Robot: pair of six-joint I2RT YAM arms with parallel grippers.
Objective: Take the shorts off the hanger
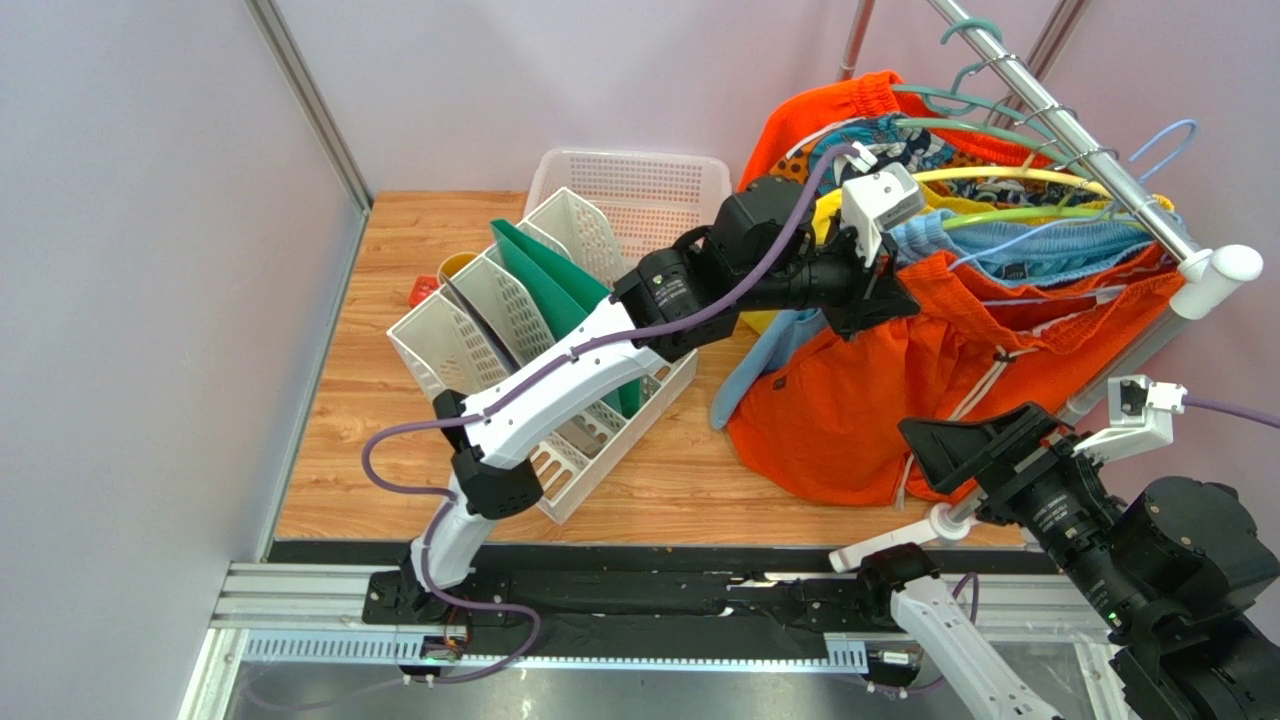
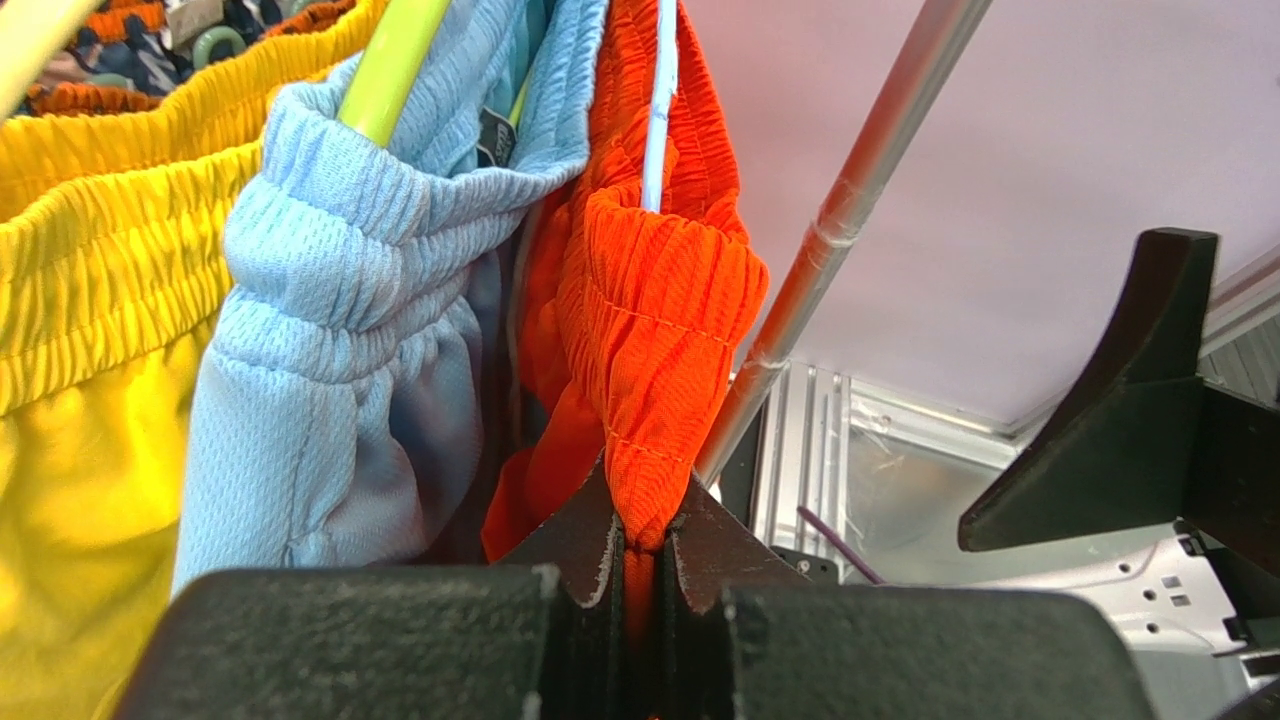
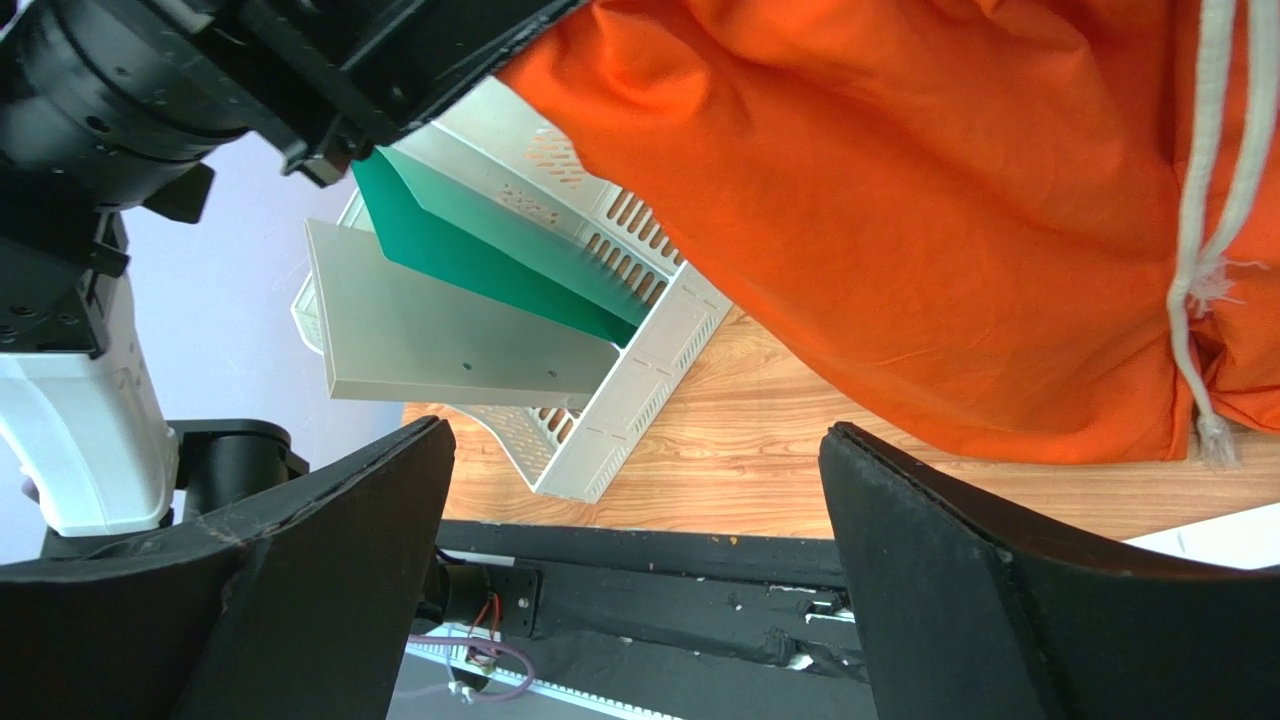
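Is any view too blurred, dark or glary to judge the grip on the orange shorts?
Top external: evenly lit, sharp, slight shine on the metal rail. Left wrist: the shut left tool is dark and soft, the orange shorts pinched in it crisp. Right wrist: the open right tool looms dark; the orange shorts behind are sharp.

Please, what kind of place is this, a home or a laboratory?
Most likely a robot lab cell, not a home: plain grey panels enclose a wooden table, robot arms are mounted at its near edge, and a clothes rail with orange shorts looks like a staged prop.
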